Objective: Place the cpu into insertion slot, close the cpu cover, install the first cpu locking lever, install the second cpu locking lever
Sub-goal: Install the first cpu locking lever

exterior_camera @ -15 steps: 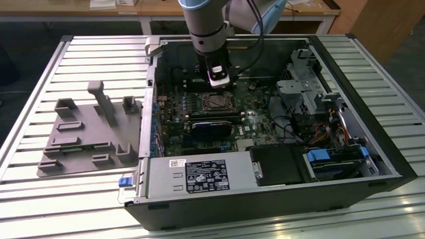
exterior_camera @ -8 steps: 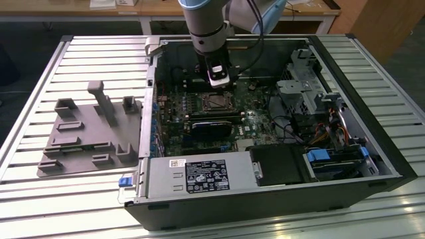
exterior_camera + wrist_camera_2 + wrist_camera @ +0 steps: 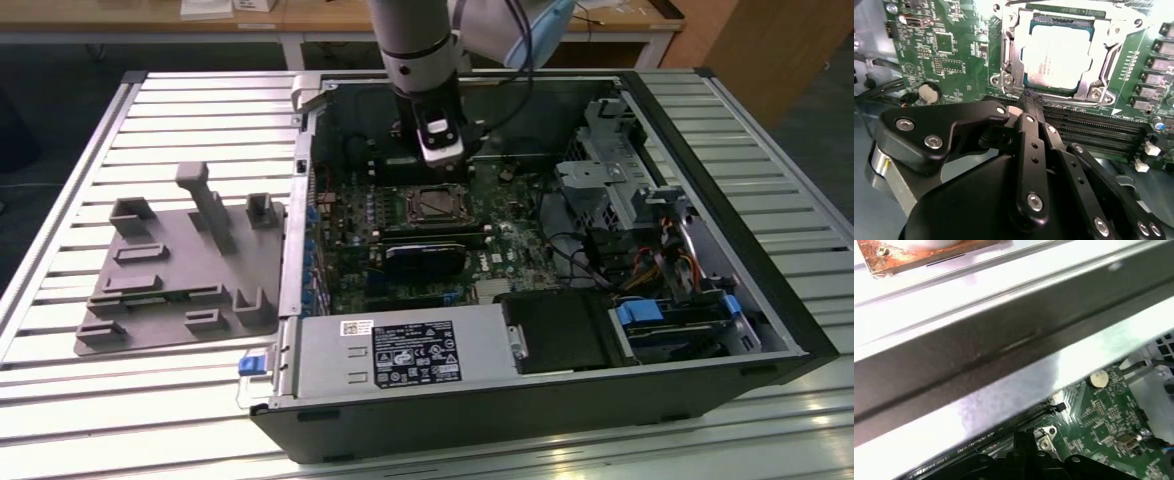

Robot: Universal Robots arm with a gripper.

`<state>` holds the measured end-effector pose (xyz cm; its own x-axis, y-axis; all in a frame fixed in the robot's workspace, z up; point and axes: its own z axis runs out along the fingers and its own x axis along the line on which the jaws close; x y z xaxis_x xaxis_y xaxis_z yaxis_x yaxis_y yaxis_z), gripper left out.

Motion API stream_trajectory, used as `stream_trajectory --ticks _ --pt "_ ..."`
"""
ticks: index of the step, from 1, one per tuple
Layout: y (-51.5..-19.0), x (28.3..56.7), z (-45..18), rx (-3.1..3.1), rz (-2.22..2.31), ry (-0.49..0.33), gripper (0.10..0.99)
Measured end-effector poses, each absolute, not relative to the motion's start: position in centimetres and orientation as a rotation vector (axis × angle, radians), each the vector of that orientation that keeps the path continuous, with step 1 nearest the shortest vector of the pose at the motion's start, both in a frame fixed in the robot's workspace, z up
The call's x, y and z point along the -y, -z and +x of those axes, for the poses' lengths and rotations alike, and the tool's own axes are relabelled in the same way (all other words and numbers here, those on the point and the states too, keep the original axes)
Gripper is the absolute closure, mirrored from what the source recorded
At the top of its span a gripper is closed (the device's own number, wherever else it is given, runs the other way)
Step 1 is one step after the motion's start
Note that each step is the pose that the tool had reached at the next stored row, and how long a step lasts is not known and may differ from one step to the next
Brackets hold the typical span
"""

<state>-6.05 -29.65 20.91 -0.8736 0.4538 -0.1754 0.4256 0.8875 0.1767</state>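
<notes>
Lay beside the pincer's computer case (image 3: pixel 747 330), on the exterior view's left: a grey fixture plate (image 3: pixel 174 280) on the slatted table (image 3: pixel 80 400). Sat nearer the camera than the pincer: a silver power supply (image 3: pixel 400 360). Ran just below the pincer tips: black memory slots (image 3: pixel 1094 127).

cpu (image 3: pixel 1056 55) in insertion slot (image 3: pixel 1019 75), cpu cover (image 3: pixel 1104 65) over it, end effector (image 3: pixel 1030 102) just beside

Ribbed metal tabletop (image 3: pixel 80 150) under bright glare, wooden desk (image 3: pixel 320 20) behind, dark floor (image 3: pixel 54 90)
</notes>
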Motion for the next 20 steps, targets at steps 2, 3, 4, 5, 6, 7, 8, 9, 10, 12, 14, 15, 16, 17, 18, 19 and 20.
stream_trajectory --ticks 2,3,4,5,6,7,8,9,10,12,14,15,16,17,18,19,20 --pt "-21.3 29.7 -6.1 -2.843 0.669 -0.188 0.984" --pt "-21.4 29.7 -6.1 -2.843 0.669 -0.183 0.984" --pt "-21.6 29.7 -6.1 -2.843 0.668 -0.178 0.984" --pt "-21.8 29.7 -6.1 -2.842 0.667 -0.174 0.984" --pt "-22.0 29.7 -6.1 -2.842 0.667 -0.169 0.984" --pt "-22.1 29.7 -6.1 -2.842 0.666 -0.165 0.984" --pt "-22.2 29.6 -6.1 -2.841 0.666 -0.160 0.984" --pt "-22.2 29.6 -6.0 -2.841 0.665 -0.159 0.984" --pt "-22.2 29.6 -6.0 -2.841 0.665 -0.159 0.984" --pt "-22.2 29.7 -6.0 -2.841 0.665 -0.159 0.984" --pt "-22.2 29.7 -6.1 -2.841 0.665 -0.159 0.984" --pt "-22.2 29.7 -6.1 -2.841 0.665 -0.159 0.984" --pt "-22.2 29.7 -6.0 -2.842 0.665 -0.158 0.984" --pt "-22.2 29.7 -6.0 -2.848 0.667 -0.156 0.984" --pt "-22.2 29.6 -6.0 -2.859 0.670 -0.151 0.984" --pt "-22.2 29.6 -6.0 -2.872 0.673 -0.144 0.984" --pt "-22.2 29.7 -6.0 -2.878 0.674 -0.134 0.984"
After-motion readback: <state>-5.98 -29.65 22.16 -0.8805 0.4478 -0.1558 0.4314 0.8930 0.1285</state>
